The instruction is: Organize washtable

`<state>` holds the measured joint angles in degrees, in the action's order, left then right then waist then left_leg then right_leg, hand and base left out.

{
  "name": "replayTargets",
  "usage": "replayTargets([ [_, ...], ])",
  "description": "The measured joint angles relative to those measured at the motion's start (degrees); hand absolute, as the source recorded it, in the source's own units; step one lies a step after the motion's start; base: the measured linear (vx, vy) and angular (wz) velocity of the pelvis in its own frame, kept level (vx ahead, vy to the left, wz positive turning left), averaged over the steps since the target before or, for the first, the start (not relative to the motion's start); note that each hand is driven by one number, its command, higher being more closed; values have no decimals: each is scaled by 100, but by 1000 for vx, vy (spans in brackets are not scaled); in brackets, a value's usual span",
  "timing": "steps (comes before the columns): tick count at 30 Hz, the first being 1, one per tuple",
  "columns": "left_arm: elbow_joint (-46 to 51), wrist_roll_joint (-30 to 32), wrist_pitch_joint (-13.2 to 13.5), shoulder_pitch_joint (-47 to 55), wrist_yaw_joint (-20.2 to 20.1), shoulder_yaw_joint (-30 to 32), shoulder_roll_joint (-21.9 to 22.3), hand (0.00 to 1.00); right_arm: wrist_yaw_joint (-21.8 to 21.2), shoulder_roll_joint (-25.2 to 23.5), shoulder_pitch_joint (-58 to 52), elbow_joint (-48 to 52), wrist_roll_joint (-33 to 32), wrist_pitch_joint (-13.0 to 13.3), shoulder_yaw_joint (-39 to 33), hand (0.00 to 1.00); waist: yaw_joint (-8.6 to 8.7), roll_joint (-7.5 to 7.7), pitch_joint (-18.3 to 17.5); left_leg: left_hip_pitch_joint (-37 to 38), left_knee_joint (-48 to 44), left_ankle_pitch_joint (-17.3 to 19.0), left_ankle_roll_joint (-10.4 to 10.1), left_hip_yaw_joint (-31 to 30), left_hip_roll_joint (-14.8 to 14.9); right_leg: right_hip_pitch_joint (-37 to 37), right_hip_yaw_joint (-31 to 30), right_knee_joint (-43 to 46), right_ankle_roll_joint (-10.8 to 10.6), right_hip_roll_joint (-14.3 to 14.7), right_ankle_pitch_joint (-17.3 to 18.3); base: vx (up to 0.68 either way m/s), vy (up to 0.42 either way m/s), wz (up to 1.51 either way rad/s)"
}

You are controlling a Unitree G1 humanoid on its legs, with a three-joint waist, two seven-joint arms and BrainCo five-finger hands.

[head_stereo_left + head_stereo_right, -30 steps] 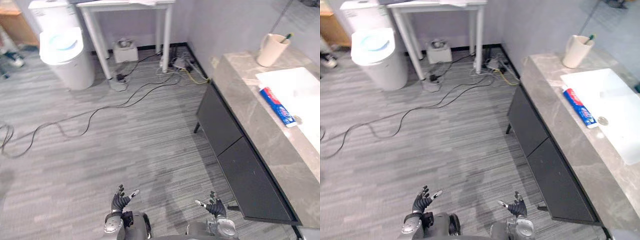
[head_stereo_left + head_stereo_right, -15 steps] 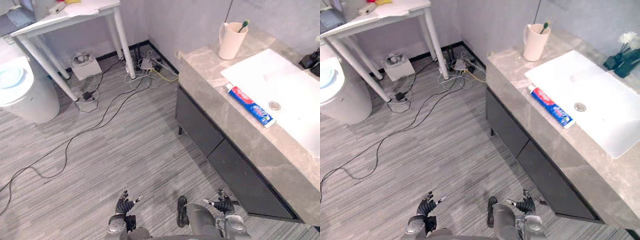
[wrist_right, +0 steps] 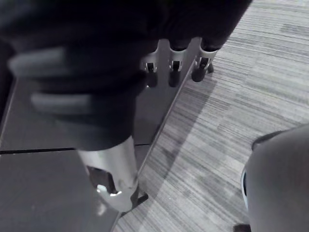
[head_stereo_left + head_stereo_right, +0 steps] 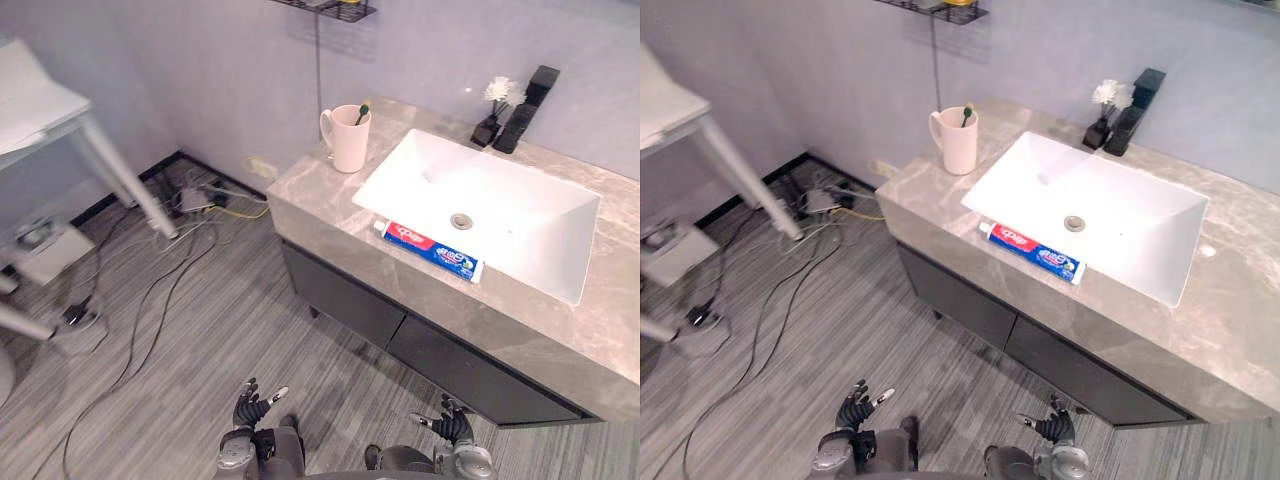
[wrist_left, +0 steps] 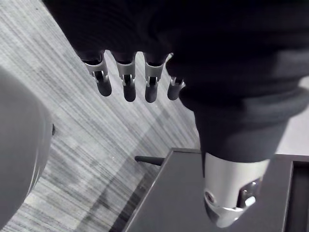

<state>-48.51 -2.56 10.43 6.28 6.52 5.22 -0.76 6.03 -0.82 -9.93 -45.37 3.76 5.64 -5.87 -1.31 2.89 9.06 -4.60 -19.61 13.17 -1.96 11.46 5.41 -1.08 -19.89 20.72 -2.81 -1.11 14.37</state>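
Toothpaste tube (image 4: 432,251) on counter (image 4: 318,208) along sink (image 4: 520,215) front rim; cup (image 4: 349,142) with toothbrush (image 4: 362,110) left of sink.

We see a grey striped floor (image 4: 200,360) below a pale blue-grey wall (image 4: 210,80). A stone-topped vanity (image 4: 310,195) with dark drawers (image 4: 345,298) meets the wall; left stands a white table (image 4: 120,175), cords (image 4: 200,197) tangled between them

Print on toothpaste tube (image 4: 428,250) beside sink (image 4: 500,195), too small to read.

the view has swung onto the washtable (image 4: 322,198); whole sink (image 4: 418,172), tap (image 4: 526,103) and flower vase (image 4: 487,128) now show
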Motion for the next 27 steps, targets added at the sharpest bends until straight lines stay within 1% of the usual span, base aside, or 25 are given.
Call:
replayTargets([
  [1,-22,0,-1,9,0,-1,-4,0,-2,-15,26,20,39,0,2,0,-10,-13,5,116,44,23,36,155,-8,-72,78,214,-100,-20,3,240,247,-108],
  [2,-63,1,-16,12,-1,-10,-4,0,-6,-56,99,38,73,1,2,0,25,10,-3,350,156,42,89,393,-51,-278,383,683,-341,-105,-30,218,195,-90],
  [4,-81,4,-21,-35,-3,-91,-23,0,-16,-95,176,12,137,6,1,0,52,-26,15,666,335,40,107,610,-63,-560,1211,1154,-436,-279,69,214,165,-70],
  [5,-148,4,-17,-121,-3,-131,-58,0,-15,-93,232,-53,144,5,4,0,54,-57,18,851,546,39,110,632,-61,-656,1896,1199,-294,-393,168,202,104,-40],
  [6,-217,4,-19,-210,-1,-136,-107,0,-15,-93,304,-112,147,5,9,0,75,-66,20,985,741,39,111,649,-46,-731,2409,1103,-173,-416,230,197,72,-29],
  [7,-264,3,-18,-258,2,-161,-145,0,-14,-90,333,-135,148,5,9,0,78,-69,21,1027,817,39,111,648,-38,-789,2586,1034,-119,-391,250,197,0,-14],
  [8,-316,3,-24,-307,-1,-274,-232,0,-13,-68,391,-214,152,6,14,0,92,-88,33,1090,905,39,110,648,-8,-961,2818,887,8,-307,238,212,-67,-16],
  [9,-398,3,-26,-358,-2,-333,-273,0,-12,-17,461,-287,158,0,19,0,130,-113,49,1139,892,42,104,639,-3,-1086,2904,452,249,-188,2,271,-103,-17],
  [10,-442,3,-34,-343,-4,-349,-291,0,-9,2,446,-280,160,5,25,0,150,-84,36,1161,856,56,81,621,-69,-1080,2920,44,362,-171,-452,316,-86,-14],
  [11,-578,14,-78,-335,-9,-328,-225,0,-6,202,462,-297,159,21,19,0,210,-263,77,1280,783,96,15,514,-26,-862,2930,-58,490,-38,-592,223,-41,-15],
  [12,-580,61,-78,-319,-26,-336,-166,0,-3,282,458,-297,159,34,18,0,217,-372,86,1298,741,81,-7,513,11,-783,2904,-174,490,-7,-594,225,-34,-30],
  [13,-581,110,-80,-284,-28,-330,-29,0,-3,433,454,-328,160,40,17,0,224,-550,123,1343,697,77,-13,482,94,-637,2857,-378,486,75,-592,237,-97,-29],
  [14,-588,112,-90,-286,-32,-332,46,0,5,504,441,-349,116,19,-52,0,260,-642,149,1322,537,44,-70,449,164,-527,2851,-487,487,115,-591,288,-119,-20],
  [15,-589,112,-102,-285,-35,-330,44,0,11,507,450,-349,128,15,-73,0,289,-689,140,1303,363,-3,-151,430,176,-435,2840,-549,488,123,-590,268,-142,-5],
  [16,-567,112,-109,-289,-34,-290,41,0,11,488,424,-334,130,14,-106,0,338,-611,186,1190,-212,-76,-272,429,278,-183,2809,-709,491,149,-588,207,-108,-12],
  [17,-499,112,-109,-286,-33,-233,50,0,15,425,380,-306,122,-5,-102,0,333,-524,237,968,-1064,-198,-454,433,420,113,2739,-897,511,196,-585,185,-88,-20],
  [18,-477,113,-104,-283,-32,-235,52,0,22,389,370,-311,122,-33,-98,0,273,-459,273,785,-1489,-198,-467,421,523,227,2694,-966,554,212,-583,168,-36,-43],
  [19,-475,113,-107,-282,-40,-240,77,0,32,341,337,-310,119,-61,-104,0,201,-460,266,605,-1963,2,-398,413,671,374,2560,-1047,589,251,-579,142,12,-58],
  [20,-433,113,-111,-253,-39,-238,88,0,30,356,321,-310,118,-67,-110,0,188,-387,273,493,-1987,115,-297,398,673,438,2429,-1091,592,239,-581,141,29,-62],
  [21,-382,111,-110,-245,-38,-238,84,0,31,358,328,-312,118,-67,-117,0,183,-341,306,416,-1890,146,-247,384,651,465,2346,-1095,592,219,-581,115,78,-63],
  [22,-361,109,-107,-240,-37,-239,68,0,32,350,337,-310,117,-66,-146,0,170,-359,296,317,-1569,186,-181,270,582,494,2193,-1094,589,172,-583,107,166,-67],
  [24,-358,106,-107,-240,-32,-242,60,0,35,352,338,-309,118,-64,-160,0,163,-328,306,259,-744,174,-197,-83,416,500,1981,-1086,525,86,-588,89,218,-62],
  [25,-374,106,-116,-221,-12,-241,61,0,40,373,332,-307,119,-59,-164,0,179,-398,298,239,-70,22,-298,-367,344,495,1874,-1079,384,82,-557,54,200,-41],
  [26,-374,106,-108,-191,-18,-254,62,0,43,452,332,-274,106,-47,-212,0,190,-588,251,240,327,-362,-353,-565,369,470,1794,-1073,259,162,-533,39,209,-42],
  [27,-380,107,-106,-175,-15,-270,36,0,56,409,326,-322,111,-65,-236,0,200,-491,245,371,384,-362,-337,-480,268,497,1698,-1094,139,69,-551,24,149,-29],
])
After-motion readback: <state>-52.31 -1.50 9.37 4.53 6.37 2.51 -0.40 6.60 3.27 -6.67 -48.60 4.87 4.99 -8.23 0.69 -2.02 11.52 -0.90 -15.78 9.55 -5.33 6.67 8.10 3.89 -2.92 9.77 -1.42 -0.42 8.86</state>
